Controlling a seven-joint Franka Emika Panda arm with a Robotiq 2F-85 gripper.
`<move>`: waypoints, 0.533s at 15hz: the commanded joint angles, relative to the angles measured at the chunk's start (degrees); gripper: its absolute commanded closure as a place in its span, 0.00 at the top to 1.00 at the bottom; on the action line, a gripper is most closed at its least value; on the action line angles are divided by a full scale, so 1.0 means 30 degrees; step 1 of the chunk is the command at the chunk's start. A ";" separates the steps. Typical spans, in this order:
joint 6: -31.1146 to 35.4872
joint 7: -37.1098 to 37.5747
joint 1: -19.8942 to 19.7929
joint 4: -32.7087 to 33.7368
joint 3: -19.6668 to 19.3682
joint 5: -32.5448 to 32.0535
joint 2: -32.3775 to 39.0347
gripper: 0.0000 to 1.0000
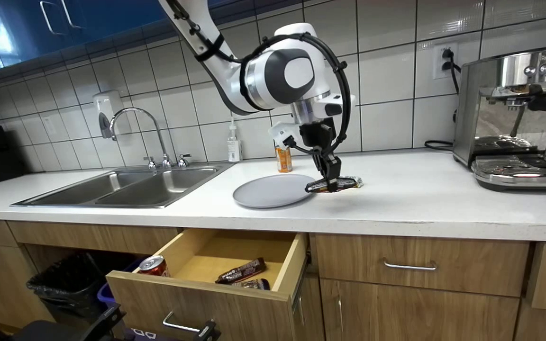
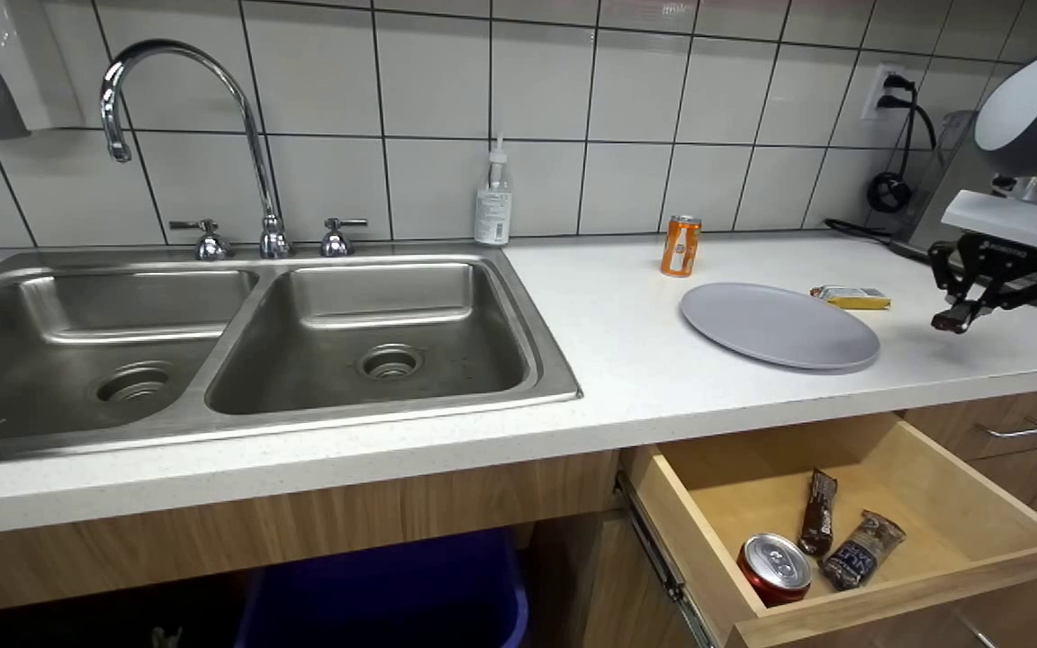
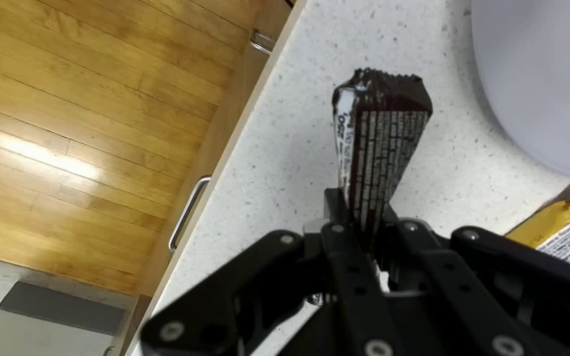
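My gripper (image 1: 332,183) is shut on a dark-wrapped snack bar (image 1: 318,186) and holds it above the white counter. In the wrist view the bar (image 3: 384,143) stands out from between the fingertips (image 3: 362,210), its printed side showing. In an exterior view the gripper (image 2: 955,319) is at the far right and the bar is seen nearly end-on. A grey plate (image 2: 780,326) lies beside the gripper; its edge also shows in the wrist view (image 3: 547,89). A yellow-wrapped bar (image 2: 852,298) lies on the counter by the plate; it also shows in the wrist view (image 3: 545,227).
An open drawer (image 1: 197,289) below the counter holds a red can (image 2: 775,571) and two wrapped bars (image 2: 817,515) (image 2: 862,551). An orange can (image 2: 680,246) stands behind the plate. A double sink (image 2: 554,387) and an espresso machine (image 1: 465,113) flank the area.
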 commanded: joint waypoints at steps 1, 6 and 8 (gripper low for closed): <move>0.1021 -0.0583 0.0662 -0.2971 -0.0240 -0.0797 -0.2516 0.04; 0.1752 -0.0380 0.1274 -0.5715 -0.0134 -0.2422 -0.4438 0.04; 0.1961 -0.0195 0.1532 -0.6736 -0.0043 -0.3458 -0.5118 0.04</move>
